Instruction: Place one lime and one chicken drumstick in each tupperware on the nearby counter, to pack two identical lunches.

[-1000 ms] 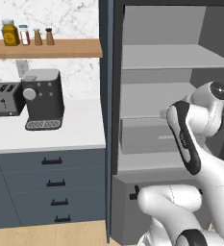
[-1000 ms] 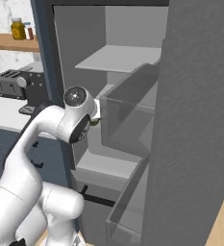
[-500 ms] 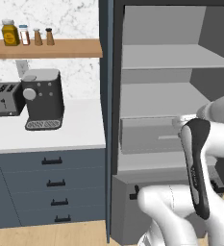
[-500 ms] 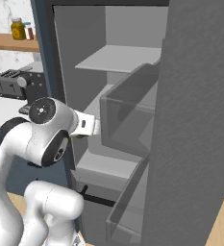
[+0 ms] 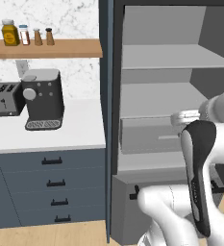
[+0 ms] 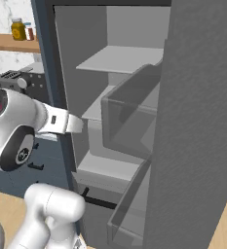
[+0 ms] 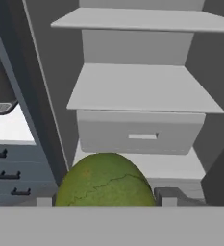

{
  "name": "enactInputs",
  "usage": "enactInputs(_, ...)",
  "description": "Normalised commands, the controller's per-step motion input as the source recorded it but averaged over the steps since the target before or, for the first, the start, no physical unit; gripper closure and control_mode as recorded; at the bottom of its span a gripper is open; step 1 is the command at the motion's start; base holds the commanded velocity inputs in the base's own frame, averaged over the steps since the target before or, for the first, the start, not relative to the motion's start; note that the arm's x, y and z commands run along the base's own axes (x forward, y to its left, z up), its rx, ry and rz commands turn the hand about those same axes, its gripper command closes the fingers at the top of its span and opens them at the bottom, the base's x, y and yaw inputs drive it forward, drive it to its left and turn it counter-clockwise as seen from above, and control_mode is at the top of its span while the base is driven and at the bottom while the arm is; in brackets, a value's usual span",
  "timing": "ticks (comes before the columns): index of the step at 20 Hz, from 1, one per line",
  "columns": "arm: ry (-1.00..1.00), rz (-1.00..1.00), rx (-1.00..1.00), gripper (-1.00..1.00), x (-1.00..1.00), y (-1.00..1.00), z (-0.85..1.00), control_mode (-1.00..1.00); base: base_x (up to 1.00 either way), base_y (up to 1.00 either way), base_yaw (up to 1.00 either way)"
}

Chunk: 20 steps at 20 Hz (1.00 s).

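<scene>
Gripper (image 7: 106,204) holds a lime (image 7: 105,179) — bottom centre of hand view — facing open fridge (image 7: 137,91) shelves.

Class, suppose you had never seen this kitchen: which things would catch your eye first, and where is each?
A green lime sits large between the gripper tips in the hand view. The tall open fridge shows bare grey shelves. Left of it, a dark coffee machine and toaster stand on the white counter.
</scene>
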Motion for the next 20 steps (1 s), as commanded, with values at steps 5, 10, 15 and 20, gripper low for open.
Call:
enactInputs(5, 0.11, 0.11, 0.00, 1.00, -0.57, 0.30, 0.94, -1.00, 0.00, 0.00, 0.00)
enactInputs(10, 0.02, 0.14, -0.01, 1.00, -0.78, 0.25, 0.50, -1.00, 0.00, 0.00, 0.00)
enactInputs(15, 0.00, 0.10, 0.00, 1.00, -0.44, 0.10, 0.10, 1.00, -0.05, 0.03, 0.00)
enactInputs(20, 0.00, 0.00, 0.00, 1.00, 0.00, 0.00, 0.00, 1.00, -0.11, 0.28, -0.01)
